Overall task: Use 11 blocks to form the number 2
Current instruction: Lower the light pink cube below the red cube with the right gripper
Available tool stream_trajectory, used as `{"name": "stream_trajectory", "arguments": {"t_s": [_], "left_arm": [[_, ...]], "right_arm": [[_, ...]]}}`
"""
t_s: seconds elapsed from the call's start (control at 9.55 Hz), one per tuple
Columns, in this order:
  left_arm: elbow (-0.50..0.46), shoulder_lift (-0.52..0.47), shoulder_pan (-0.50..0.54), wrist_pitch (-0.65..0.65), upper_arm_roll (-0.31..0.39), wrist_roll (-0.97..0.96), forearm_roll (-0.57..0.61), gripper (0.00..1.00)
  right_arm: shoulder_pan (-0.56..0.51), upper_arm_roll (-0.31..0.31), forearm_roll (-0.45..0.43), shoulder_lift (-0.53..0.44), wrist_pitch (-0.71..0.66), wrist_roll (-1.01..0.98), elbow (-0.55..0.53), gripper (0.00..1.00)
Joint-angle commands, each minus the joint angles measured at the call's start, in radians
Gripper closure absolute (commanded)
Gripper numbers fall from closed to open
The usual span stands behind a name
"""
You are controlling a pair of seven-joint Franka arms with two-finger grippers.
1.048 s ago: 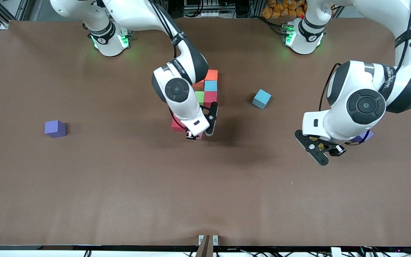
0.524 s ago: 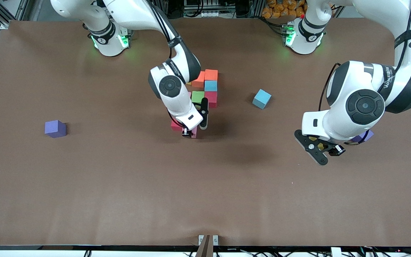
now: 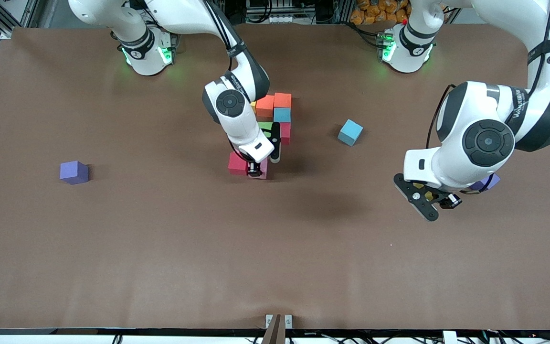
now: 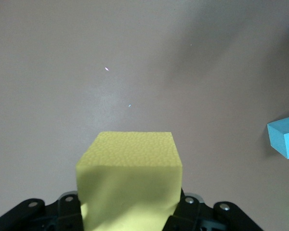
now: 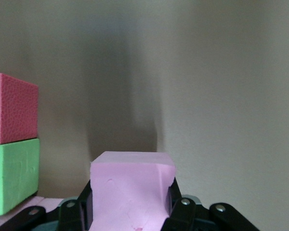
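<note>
The blocks stand in a cluster at mid-table: two orange (image 3: 265, 106), a light blue (image 3: 282, 114), a green (image 3: 265, 126) and a red (image 3: 285, 132). Nearer the camera is a red (image 3: 237, 163). My right gripper (image 3: 266, 155) is over the cluster, shut on a pink block (image 5: 130, 185), low beside the green block (image 5: 12, 175) and a red one (image 5: 12, 115). My left gripper (image 3: 426, 196) hangs over bare table toward the left arm's end, shut on a yellow block (image 4: 130, 183). A loose light blue block (image 3: 350, 132) lies between the cluster and the left arm.
One purple cube (image 3: 74, 172) lies toward the right arm's end of the table. Another purple cube (image 3: 488, 182) shows partly under the left arm's wrist. The loose light blue block also shows in the left wrist view (image 4: 285, 136).
My right gripper has come down with the pink block, beside the near red block. The left arm has not moved.
</note>
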Motion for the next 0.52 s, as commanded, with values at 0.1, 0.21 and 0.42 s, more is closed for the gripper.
{"name": "stream_trajectory", "arguments": {"t_s": [0.1,0.21,0.42], "left_arm": [[-0.012,-0.018,-0.003,-0.014,-0.002,0.012,0.024,1.00],[-0.012,-0.018,0.000,-0.014,-0.002,0.012,0.024,1.00],[-0.012,-0.016,0.000,-0.014,-0.002,0.012,0.024,1.00]], "right_arm": [[0.023,-0.003,0.028,-0.036,0.050,0.001,-0.069,0.95],[0.023,-0.001,0.032,-0.035,0.076,0.001,-0.084,0.95],[0.024,-0.001,0.038,-0.035,0.087,0.001,-0.091,0.95]]}}
